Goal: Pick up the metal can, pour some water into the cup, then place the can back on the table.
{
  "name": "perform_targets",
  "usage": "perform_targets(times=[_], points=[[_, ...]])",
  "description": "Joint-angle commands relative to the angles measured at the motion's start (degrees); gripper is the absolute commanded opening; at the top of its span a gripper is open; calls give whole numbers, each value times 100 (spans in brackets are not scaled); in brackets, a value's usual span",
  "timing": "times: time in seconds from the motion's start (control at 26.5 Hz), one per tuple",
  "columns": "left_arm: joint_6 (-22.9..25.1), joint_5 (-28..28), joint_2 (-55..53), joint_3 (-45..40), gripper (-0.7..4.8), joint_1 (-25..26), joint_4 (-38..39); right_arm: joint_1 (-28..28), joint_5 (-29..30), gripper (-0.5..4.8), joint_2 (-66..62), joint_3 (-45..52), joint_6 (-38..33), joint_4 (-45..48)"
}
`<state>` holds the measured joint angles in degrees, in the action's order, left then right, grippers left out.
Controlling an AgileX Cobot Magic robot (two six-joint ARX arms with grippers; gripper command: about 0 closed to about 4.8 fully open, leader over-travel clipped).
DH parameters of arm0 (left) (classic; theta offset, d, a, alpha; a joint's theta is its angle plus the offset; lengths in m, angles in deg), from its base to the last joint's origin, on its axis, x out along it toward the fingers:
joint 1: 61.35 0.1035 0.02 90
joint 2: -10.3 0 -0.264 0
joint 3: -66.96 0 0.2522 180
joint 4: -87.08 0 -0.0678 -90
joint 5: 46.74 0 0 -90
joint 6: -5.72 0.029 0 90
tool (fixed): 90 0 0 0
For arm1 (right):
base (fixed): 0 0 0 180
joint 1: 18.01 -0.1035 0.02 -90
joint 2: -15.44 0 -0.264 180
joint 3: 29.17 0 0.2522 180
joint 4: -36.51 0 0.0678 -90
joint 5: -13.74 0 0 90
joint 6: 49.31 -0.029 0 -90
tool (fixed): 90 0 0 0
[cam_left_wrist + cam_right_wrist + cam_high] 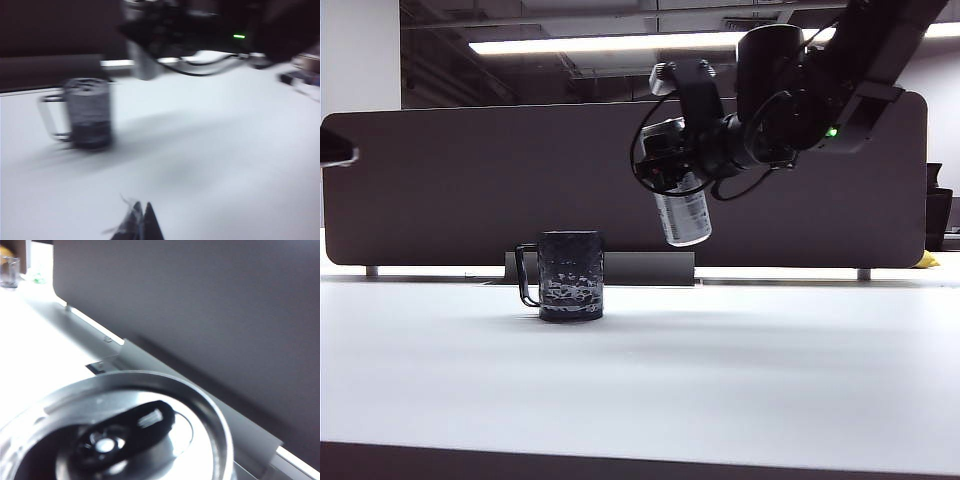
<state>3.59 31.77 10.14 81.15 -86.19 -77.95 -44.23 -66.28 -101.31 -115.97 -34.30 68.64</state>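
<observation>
We find the tall slim silver-grey metal can (684,212) held in the air by the right gripper (672,170), which reaches in from the upper right of the exterior view. The jaws are clamped on the can's upper part; its lower body, with the panel of fine dark print, hangs clear below them. The can is up and to the right of the short dark dimpled mug, the cup (571,275), not over its mouth and well above the wide flat white table (740,380).

The can's long axis runs close to vertical, leaning slightly, the base swung a little toward the right of the exterior view and the top nearer the cup's side. In the right wrist view we see the can's top (125,432) close up: silver rim, recessed lid, pull tab lying flat. The gripper's own fingers are not visible in that view.

The cup stands upright on the table, its thin squarish loop handle (526,275) pointing to the left of the exterior view. The left wrist view, which is blurred, shows the cup (89,112) with its handle and the can (144,62) beyond it, under the dark mass of the right arm.

The left gripper (141,222) shows in its own wrist view and in part at the left edge of the exterior view, low over bare table and well apart from the cup. Its two dark fingertips (152,227) lie pressed together, holding nothing.

Behind the table stands a dark brown divider panel (470,180).
</observation>
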Motion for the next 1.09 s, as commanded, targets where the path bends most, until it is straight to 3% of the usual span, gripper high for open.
perform_targets(times=[0.04, 0.19, 1.09], points=[[17, -4, -7, 7, -5, 356, -42, -122, 68, 251, 50, -229, 354, -7], [17, 22, -7, 7, -5, 542, -42, -236, 74, 251, -28, -505, 658, -286], [17, 9, -7, 7, -5, 542, -39, -638, 11, 251, -595, -1270, 1978, -780]])
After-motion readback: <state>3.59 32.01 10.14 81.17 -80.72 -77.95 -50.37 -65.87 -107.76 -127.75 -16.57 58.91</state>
